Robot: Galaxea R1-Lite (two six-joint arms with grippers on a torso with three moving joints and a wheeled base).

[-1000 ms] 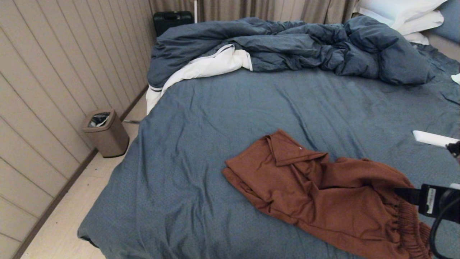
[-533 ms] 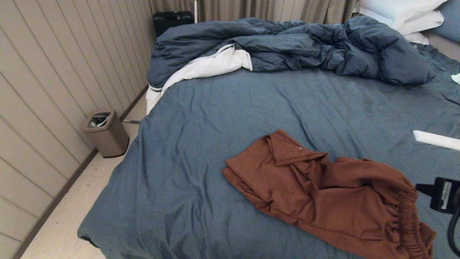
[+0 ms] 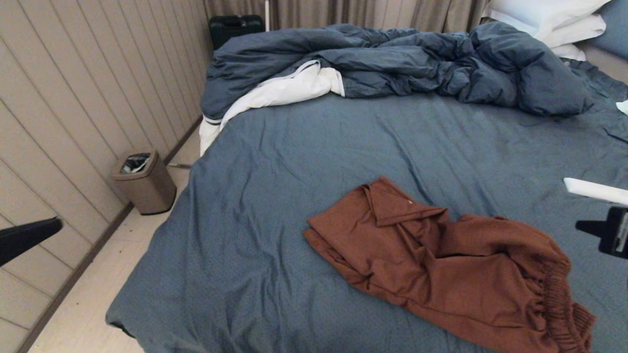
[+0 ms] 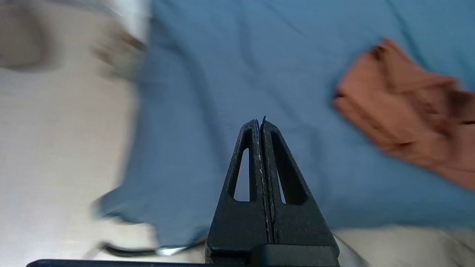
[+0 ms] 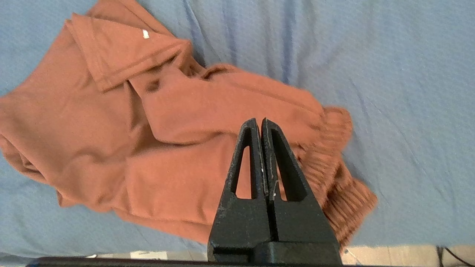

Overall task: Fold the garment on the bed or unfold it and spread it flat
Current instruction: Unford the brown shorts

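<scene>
The rust-brown garment (image 3: 441, 264) lies crumpled on the slate-blue bed (image 3: 304, 147), one leg folded over, its gathered waistband (image 3: 559, 304) toward the near right. My right gripper (image 3: 580, 226) hovers shut and empty at the right edge, just right of the garment and apart from it. In the right wrist view the gripper (image 5: 258, 120) hangs above the garment (image 5: 148, 129) near the waistband (image 5: 345, 185). My left gripper (image 3: 59, 224) shows at the far left over the floor, shut and empty (image 4: 259, 120), with the garment (image 4: 408, 111) well off to its side. Drawstring and print are hidden.
A bunched blue duvet (image 3: 392, 63) with white lining and white pillows (image 3: 549, 19) fill the far end of the bed. A brown waste bin (image 3: 144, 181) stands on the floor by the panelled wall. A white flat object (image 3: 593, 190) lies at the right edge.
My right gripper has risen a little and closed. The waistband has settled on the sheet. My left gripper has come into view at the left edge.
</scene>
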